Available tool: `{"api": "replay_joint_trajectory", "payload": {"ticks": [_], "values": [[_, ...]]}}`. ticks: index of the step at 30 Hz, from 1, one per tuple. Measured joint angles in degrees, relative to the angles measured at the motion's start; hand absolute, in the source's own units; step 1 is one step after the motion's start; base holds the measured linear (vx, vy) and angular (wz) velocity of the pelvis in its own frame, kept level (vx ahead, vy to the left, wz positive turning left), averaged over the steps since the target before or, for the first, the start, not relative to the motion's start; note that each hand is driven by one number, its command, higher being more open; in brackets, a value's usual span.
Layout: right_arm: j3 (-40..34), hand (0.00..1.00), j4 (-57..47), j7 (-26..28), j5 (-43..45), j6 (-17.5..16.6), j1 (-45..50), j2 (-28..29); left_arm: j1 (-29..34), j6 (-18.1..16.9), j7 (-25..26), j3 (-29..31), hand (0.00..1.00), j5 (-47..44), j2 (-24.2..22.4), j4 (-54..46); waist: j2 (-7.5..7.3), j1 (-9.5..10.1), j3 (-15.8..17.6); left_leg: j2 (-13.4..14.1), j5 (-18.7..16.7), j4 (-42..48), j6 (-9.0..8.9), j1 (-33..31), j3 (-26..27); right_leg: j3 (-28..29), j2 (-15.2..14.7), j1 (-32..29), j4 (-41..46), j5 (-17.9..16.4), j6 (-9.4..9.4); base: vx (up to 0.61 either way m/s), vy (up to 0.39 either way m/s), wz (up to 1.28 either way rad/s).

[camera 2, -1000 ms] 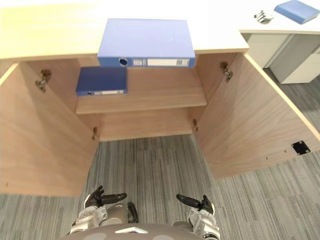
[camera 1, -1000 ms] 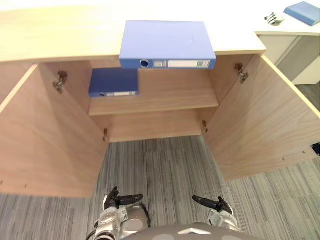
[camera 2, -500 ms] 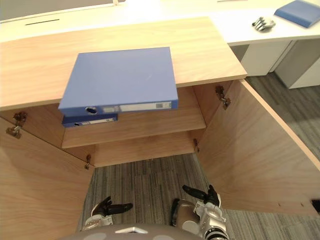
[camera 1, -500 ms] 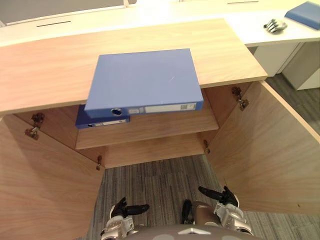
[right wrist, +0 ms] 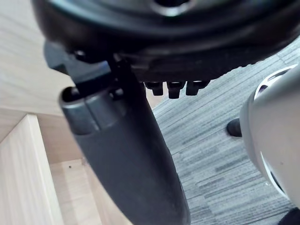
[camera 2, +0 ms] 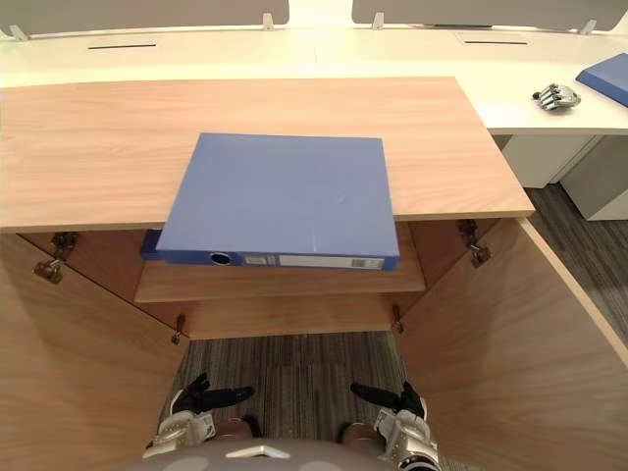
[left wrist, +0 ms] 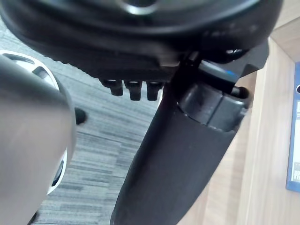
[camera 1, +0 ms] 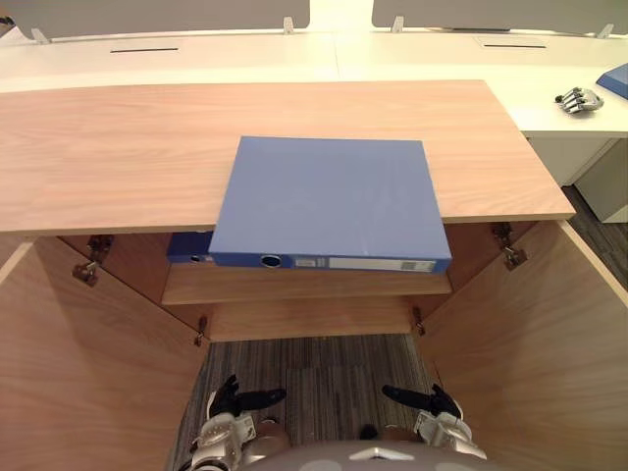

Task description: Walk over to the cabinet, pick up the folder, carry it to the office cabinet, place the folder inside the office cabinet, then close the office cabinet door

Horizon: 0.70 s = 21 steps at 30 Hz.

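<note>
Blue folder point(camera 1: 329, 201) lies on the cabinet top point(camera 1: 118, 147), well ahead of my left hand point(camera 1: 234, 400) and right hand point(camera 1: 427, 400); both hang relaxed and empty.

2nd folder point(camera 1: 189, 257) is mostly hidden under the top folder point(camera 1: 329, 201) & cabinet top point(camera 1: 118, 147), just a sliver at the top folder's 8 o'clock. At 2 o'clock a blue item point(camera 2: 608, 77) on the white desk point(camera 2: 530, 108) is cut by the edge; silvery obj. point(camera 2: 555, 96) beside it is too small to ID. L door point(camera 1: 78, 373) & R door point(camera 1: 549, 373) run off frame at 7 & 5 o'clock.
</note>
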Motion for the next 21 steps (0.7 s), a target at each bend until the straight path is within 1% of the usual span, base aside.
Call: {"api": "replay_joint_trajectory", "payload": {"ticks": [2,3,7,8,9,11,15,17,18,20,21], "values": [[0.0,1.0,0.0,0.07,-0.18,-0.02,0.09,0.21,0.43,0.09,-0.07,-0.33,1.0,0.04,-0.27,0.48,0.56,0.0,-0.51,-1.45,0.4,-3.14,0.21,3.09,0.46,0.23,-0.4,2.52,-2.39,0.77,0.72,0.04,0.101,-0.05],[-0.01,1.0,0.0,0.08,-0.18,-0.03,0.09,0.31,0.64,0.09,-0.08,-0.66,1.0,0.05,-0.29,0.48,0.59,-0.04,-0.71,-1.76,0.71,-4.06,0.22,3.63,0.57,0.23,-0.43,2.98,-2.89,0.99,0.79,0.02,0.052,-0.03],[-0.2,1.0,0.07,0.22,-0.23,-0.05,0.08,0.5,1.43,0.23,-0.21,-0.95,1.0,0.96,-0.5,0.49,0.87,0.08,-1.22,-2.94,3.26,-9.0,0.15,5.81,1.27,0.61,0.03,3.65,-4.73,2.03,0.43,0.01,0.019,-0.06],[-1.28,1.0,0.36,0.18,-0.24,-0.04,0.15,0.37,1.86,0.23,-0.2,-1.48,1.0,0.99,-0.49,0.51,0.97,0.1,-1.27,-3.24,4.36,-11.08,0.16,6.96,1.24,0.55,0.32,4.26,-5.42,2.31,0.27,0.0,0.0,0.0],[-1.83,1.0,0.55,0.15,-0.25,-0.05,0.13,0.31,1.89,0.23,-0.15,-1.66,1.0,0.97,-0.48,0.52,0.99,0.08,-1.28,-3.32,4.74,-11.77,0.06,7.34,1.17,0.49,0.42,4.48,-5.54,2.35,0.23,-0.02,-0.026,0.06],[-2.26,1.0,2.17,0.02,-0.27,-0.06,0.28,-0.42,2.03,0.22,0.02,-3.19,1.0,0.97,-0.13,0.52,0.99,0.03,-1.28,-3.68,5.75,-14.09,0.04,8.75,-0.23,-0.46,0.89,6.03,-6.72,2.77,0.13,-0.04,-0.027,0.2],[-2.23,1.0,3.57,-0.27,-0.25,-0.12,1.08,-1.88,2.12,0.12,0.93,-5.54,1.0,0.8,0.49,0.3,0.93,-0.05,-1.29,-4.32,6.89,-15.96,0.33,9.0,-2.13,-0.67,0.87,6.32,-6.97,3.02,0.1,-0.06,0.006,0.22],[-2.12,1.0,4.08,-0.65,-0.19,-0.11,1.35,-2.01,3.12,0.11,2.34,-6.83,1.0,0.58,0.75,-2.2,0.81,-0.18,-1.19,-4.8,7.3,-16.35,0.77,9.1,-3.5,-0.85,0.63,6.86,-7.19,3.12,0.15,-0.07,0.02,0.19],[-2.01,1.0,3.99,-0.8,-0.19,-0.13,1.46,-2.06,4.59,0.14,2.99,-7.99,1.0,0.38,0.64,-5.06,0.75,-0.19,-1.15,-5.05,7.54,-16.72,0.88,9.31,-4.09,-0.96,0.5,7.06,-7.2,3.12,0.16,-0.07,0.023,0.26],[-0.7,1.0,3.72,-1.44,-0.21,-0.3,1.78,-2.3,9.94,0.06,3.93,-11.06,1.0,-0.26,0.08,-15.87,0.63,-0.06,-1.14,-5.68,8.5,-17.93,1.1,9.42,-5.47,-1.47,0.18,7.07,-7.15,3.13,0.18,-0.08,0.03,0.29],[0.05,1.0,3.61,-1.57,-0.21,-0.31,1.83,-2.36,11.34,0.05,4.11,-11.8,1.0,-0.27,-0.03,-18.97,0.58,-0.04,-1.06,-5.8,8.63,-18.03,1.13,9.31,-5.91,-1.66,0.1,7.08,-7.12,3.14,0.18,-0.07,0.025,0.26]]}}
